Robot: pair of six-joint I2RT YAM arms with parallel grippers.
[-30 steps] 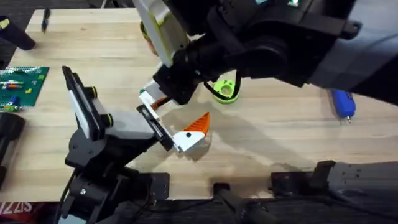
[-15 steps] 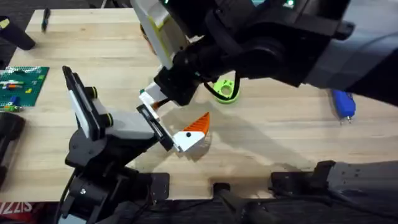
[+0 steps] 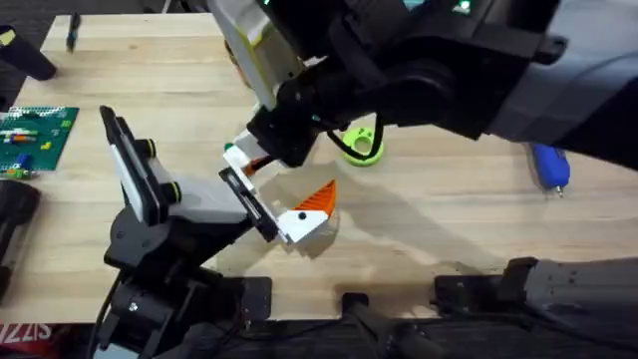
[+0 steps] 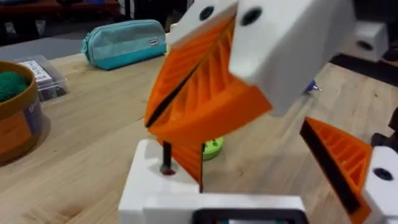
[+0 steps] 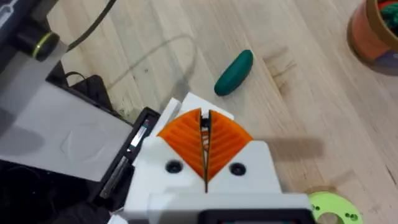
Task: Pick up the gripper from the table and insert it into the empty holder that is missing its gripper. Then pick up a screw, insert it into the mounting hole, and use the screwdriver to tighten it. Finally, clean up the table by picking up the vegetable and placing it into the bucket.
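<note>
Orange ribbed pads of the right gripper [image 5: 205, 140] are seen pressed together, and a dark screw is pinched between them. The screw is held at the mounting hole in the white base of the gripper piece, which is already on the holder; whether it is seated in the hole cannot be told. Another white finger with an orange tip [image 3: 317, 199] is also fitted on the holder, across from the held screw.

In the left wrist view the dark screw [image 4: 166, 168] is seen standing at the hole in the white base directly under the closed pads. The left gripper [image 4: 249, 208] is open.

On the wooden table [image 3: 439, 219], a dark green vegetable [image 5: 234, 73] lies a little beyond the holder's jaw block. The bucket [image 4: 15, 124] stands farther off than the vegetable, with something green inside it. A lime-green ring [image 3: 361, 145] rests near the holder's fitted finger, and the blue screwdriver [image 3: 550, 165] lies well apart from the holder, past the ring.
</note>
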